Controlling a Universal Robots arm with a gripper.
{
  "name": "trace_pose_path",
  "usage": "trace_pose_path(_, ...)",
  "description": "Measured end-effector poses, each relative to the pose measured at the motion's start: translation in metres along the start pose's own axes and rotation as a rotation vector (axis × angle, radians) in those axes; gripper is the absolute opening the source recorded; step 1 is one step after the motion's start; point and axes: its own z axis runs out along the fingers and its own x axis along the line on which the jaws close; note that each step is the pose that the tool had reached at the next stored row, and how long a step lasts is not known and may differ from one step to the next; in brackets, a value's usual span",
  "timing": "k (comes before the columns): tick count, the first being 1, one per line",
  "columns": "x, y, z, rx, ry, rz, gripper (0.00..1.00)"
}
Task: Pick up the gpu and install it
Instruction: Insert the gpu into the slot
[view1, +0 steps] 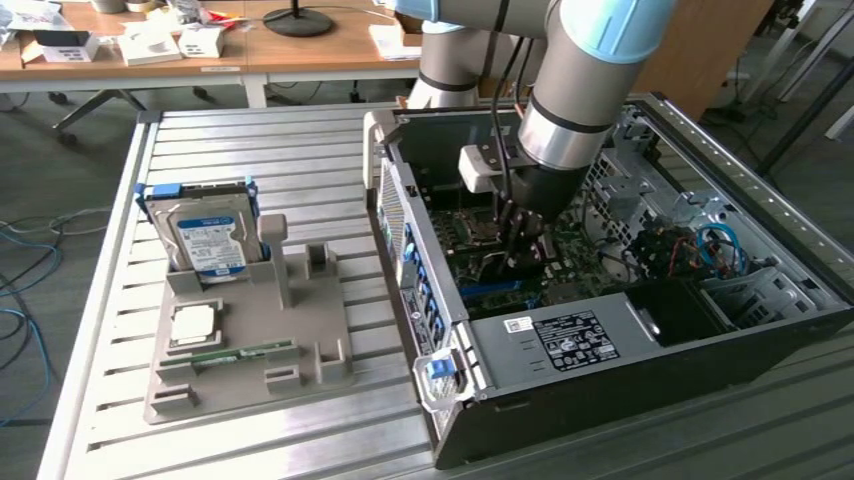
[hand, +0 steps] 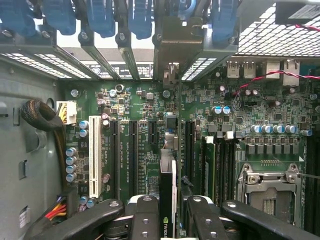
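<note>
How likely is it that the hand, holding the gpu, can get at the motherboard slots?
Probably yes: the case stands open, the hand is inside gripping the gpu edge-on over the motherboard, and nothing visible lies between it and the slots.

Thick silver-grey tubular arm (view1: 587, 95), pale blue joint caps (view1: 627, 25), black band (view1: 567, 122) around the lower segment, white block (view1: 481, 168) at the wrist, thin black cables (view1: 498, 90) down its side, glossy black jaws with linked bars and round rivets

Exterior view high, angled down into computer case (view1: 534, 425), wrist view close, facing motherboard (hand: 145, 150), seen in both.
</note>
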Motion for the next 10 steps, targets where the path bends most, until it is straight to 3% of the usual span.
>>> trace_pose_path(10,0.0,0.0,-0.0002,0.0007,-0.0001,0.0,0.26)
